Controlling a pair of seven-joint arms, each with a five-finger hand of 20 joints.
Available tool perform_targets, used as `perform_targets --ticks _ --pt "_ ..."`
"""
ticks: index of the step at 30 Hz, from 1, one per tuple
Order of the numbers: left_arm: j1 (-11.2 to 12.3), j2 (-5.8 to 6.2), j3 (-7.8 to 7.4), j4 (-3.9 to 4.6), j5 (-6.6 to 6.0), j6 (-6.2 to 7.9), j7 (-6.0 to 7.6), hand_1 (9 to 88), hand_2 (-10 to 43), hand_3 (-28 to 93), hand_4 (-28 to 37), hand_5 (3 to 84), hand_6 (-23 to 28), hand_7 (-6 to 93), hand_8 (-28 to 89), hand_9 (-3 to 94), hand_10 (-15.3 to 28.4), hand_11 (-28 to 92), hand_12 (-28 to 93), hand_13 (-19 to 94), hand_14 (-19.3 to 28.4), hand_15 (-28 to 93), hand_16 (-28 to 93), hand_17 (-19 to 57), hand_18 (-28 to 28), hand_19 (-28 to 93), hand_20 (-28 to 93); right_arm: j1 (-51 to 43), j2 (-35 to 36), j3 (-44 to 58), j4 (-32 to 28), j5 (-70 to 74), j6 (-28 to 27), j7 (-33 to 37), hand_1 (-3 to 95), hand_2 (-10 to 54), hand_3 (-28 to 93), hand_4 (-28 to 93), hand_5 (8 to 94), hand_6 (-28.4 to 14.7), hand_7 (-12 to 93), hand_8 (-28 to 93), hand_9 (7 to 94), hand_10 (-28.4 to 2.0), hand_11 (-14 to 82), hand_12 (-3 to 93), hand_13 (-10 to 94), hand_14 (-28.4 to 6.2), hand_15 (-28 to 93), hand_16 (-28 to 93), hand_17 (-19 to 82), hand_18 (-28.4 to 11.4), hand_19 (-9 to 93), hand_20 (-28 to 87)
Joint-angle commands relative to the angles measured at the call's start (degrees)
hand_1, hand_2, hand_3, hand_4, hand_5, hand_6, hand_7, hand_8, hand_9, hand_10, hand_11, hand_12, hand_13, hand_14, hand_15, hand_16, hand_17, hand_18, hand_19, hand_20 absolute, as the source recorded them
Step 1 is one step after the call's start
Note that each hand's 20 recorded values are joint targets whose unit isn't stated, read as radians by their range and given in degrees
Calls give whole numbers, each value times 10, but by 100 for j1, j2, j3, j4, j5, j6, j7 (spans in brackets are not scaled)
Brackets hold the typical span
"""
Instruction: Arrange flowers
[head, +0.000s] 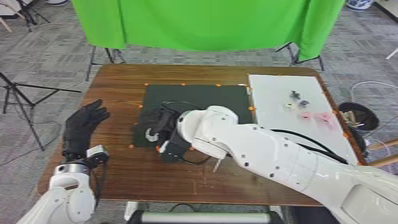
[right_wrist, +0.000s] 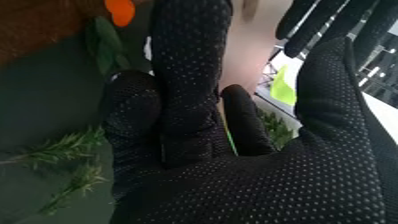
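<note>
Left hand, fingers extended, is at the table's left side; right hand, fingers relaxed and thumb apart, is over the dark mat near green sprigs; pink flowers lie on a white board.

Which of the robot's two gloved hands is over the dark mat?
The right hand, near a green sprig. The left hand is over brown wood, left of the mat.
</note>
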Motion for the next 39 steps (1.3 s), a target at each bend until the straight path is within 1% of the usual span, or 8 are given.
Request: perform_targets --ticks 1,12,15,18,19,23,29,39 --pt "27 -53 7 13 -3 -62 -55 208 33 690 -283 505 3 172 -80 478 134 206 122 413 168 233 -11 98 112 100 169 7 -12 255 -67 245 97 -70 249 133 607 -120 246 -43 48 -59 512 -179 59 80 922 -86 421 270 651 -128 923 209" --pt "22 -63 2 8 41 -94 -97 207 32 693 -283 507 1 175 -82 480 134 206 122 413 168 234 -12 97 113 101 168 218 423 712 -594 212 253 -512 249 84 604 -107 308 -35 58 -60 561 -194 70 94 932 -83 423 269 656 -127 931 201" --pt "72 -38 -28 -22 40 -70 -108 209 30 695 -283 507 1 176 -82 480 134 205 122 414 168 234 -12 97 113 101 168 303 892 846 -895 -639 285 -831 262 47 612 -102 374 -39 69 -62 571 -189 72 109 920 -83 432 277 641 -133 932 230" --pt "211 -20 -140 -70 163 -61 -117 241 13 706 -280 507 2 176 -82 480 134 206 122 414 168 234 -12 100 113 103 169 369 1394 905 -1129 -1698 450 -992 287 4 615 -95 426 -37 84 -60 588 -187 80 125 893 -82 446 280 607 -143 931 265" --pt "252 -41 -179 -86 123 -63 -102 253 7 708 -277 507 3 176 -82 479 134 206 122 414 167 233 -12 102 113 104 169 363 1571 956 -1194 -2085 392 -1055 290 -19 623 -95 442 -37 91 -60 607 -189 87 138 887 -82 449 281 601 -140 929 267" --pt "354 -41 -300 -126 121 -50 -49 328 -30 698 -209 506 3 177 -81 478 134 207 123 417 166 233 -13 118 116 118 181 187 2260 1183 -1383 -3680 399 -1206 286 -94 657 -123 469 -32 108 -59 628 -189 94 176 869 -75 455 281 578 -138 917 291" --pt "440 -83 -395 -196 234 27 -82 397 -76 691 -165 501 -1 192 -85 474 126 219 122 422 159 236 -14 132 116 128 196 -284 2958 1719 -1340 -4367 -84 -1056 273 -95 646 -149 492 -17 116 -60 623 -177 101 191 848 -78 462 287 555 -147 910 318" --pt "572 -122 -439 -254 222 75 -57 392 -88 687 -146 496 -4 202 -92 472 125 223 119 419 159 238 -15 126 114 121 198 -1267 3919 2297 -1245 -5102 -231 -732 291 -95 650 -162 557 -2 149 -68 663 -170 176 233 844 -78 480 285 549 -152 903 347"
